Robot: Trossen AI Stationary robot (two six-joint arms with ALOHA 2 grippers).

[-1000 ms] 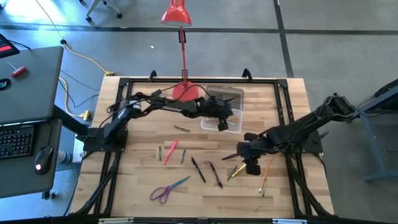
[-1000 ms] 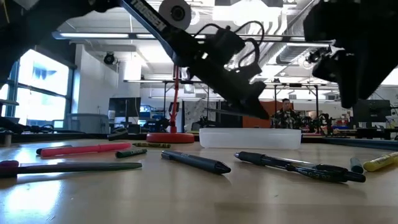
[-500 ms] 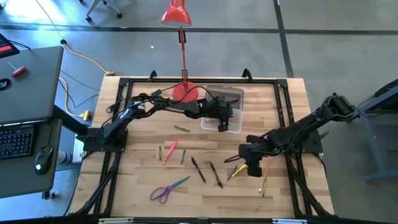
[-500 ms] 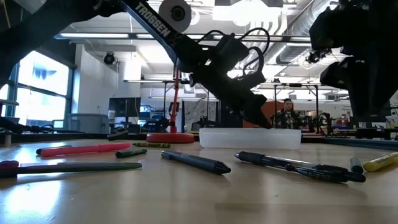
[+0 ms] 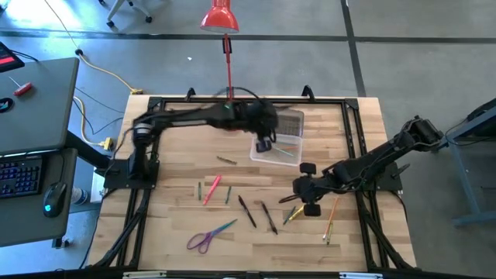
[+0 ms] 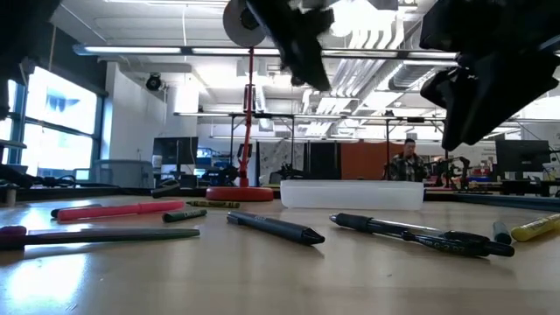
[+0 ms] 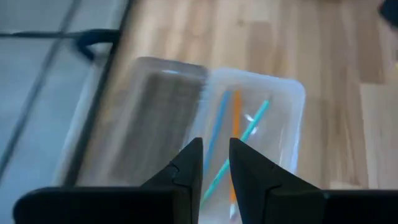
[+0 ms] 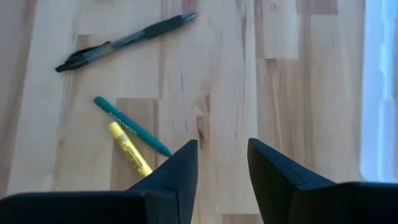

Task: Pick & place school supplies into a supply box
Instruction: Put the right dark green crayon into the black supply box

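Note:
The clear supply box (image 5: 288, 157) stands at the table's far middle, its bumpy lid (image 5: 288, 122) lying open behind it. In the left wrist view the supply box (image 7: 292, 99) holds a blue pen (image 7: 217, 124), an orange one (image 7: 236, 121) and a teal one (image 7: 254, 129). My left gripper (image 5: 264, 146) hangs above the box, open by a narrow gap (image 7: 216, 163), with nothing in it. My right gripper (image 5: 297, 188) hovers open (image 8: 222, 163) over bare wood beside a green marker (image 8: 130, 126), a yellow marker (image 8: 129, 148) and a black pen (image 8: 124, 41).
Loose on the table lie a pink marker (image 5: 211, 188), two black pens (image 5: 246, 211), purple-handled scissors (image 5: 208, 236), orange pencils (image 5: 331, 217) and a small crayon (image 5: 226, 160). The red lamp's base (image 6: 239, 193) stands at the far edge, left of the box.
My left gripper has risen quickly from down at the supply box to well above it, drawing back a little toward the table's left edge. My right gripper has stayed where it was and turned slightly.

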